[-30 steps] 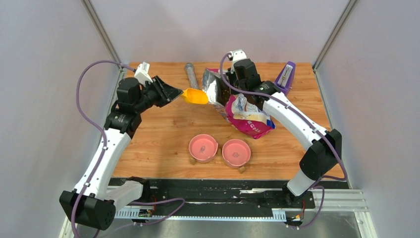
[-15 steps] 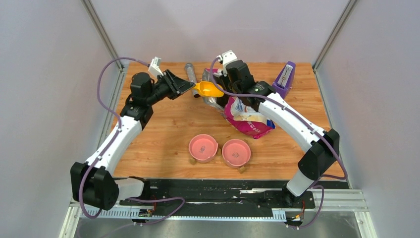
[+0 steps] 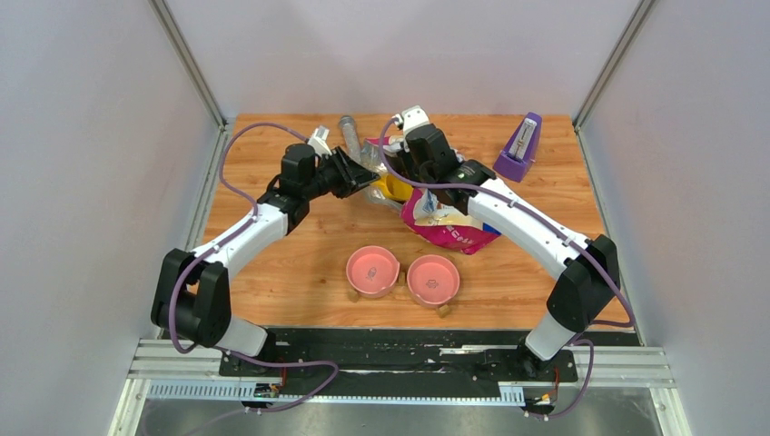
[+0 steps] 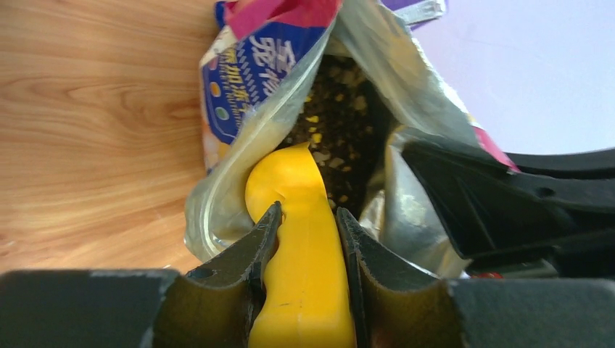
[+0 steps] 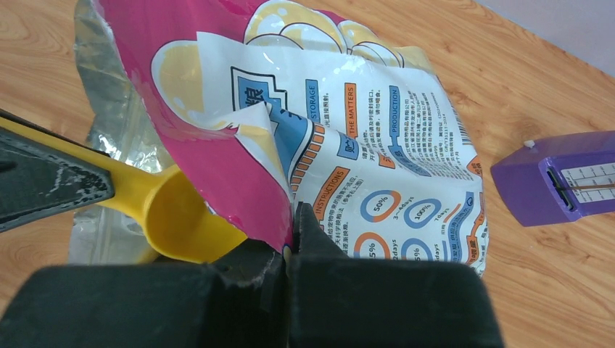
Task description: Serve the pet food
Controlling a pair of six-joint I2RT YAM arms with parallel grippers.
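Observation:
The pet food [image 4: 335, 130], dark brown kibble, lies inside the open purple-pink bag [image 3: 449, 221]. My left gripper [image 4: 308, 209] is shut on the handle of a yellow scoop [image 4: 294, 181], whose bowl is pushed into the bag's mouth, just above the kibble. In the top view the left gripper [image 3: 370, 177] and the scoop [image 3: 396, 188] meet the bag at its left opening. My right gripper [image 5: 294, 210] is shut on the bag's [image 5: 348, 123] upper edge and holds the mouth open; the scoop's bowl [image 5: 174, 217] shows just left of it. Two pink bowls [image 3: 372, 270] [image 3: 433, 279] stand at the table's front.
A purple wedge-shaped object [image 3: 519, 145] stands at the back right. A clear tube [image 3: 348, 127] lies at the back, behind the left gripper. Small brown bits lie beside the bowls. Walls close in the table's left, right and back.
My left arm has swung right and carried the scoop from open air into the bag's mouth. The right gripper has shifted slightly toward the front with the bag's edge in it.

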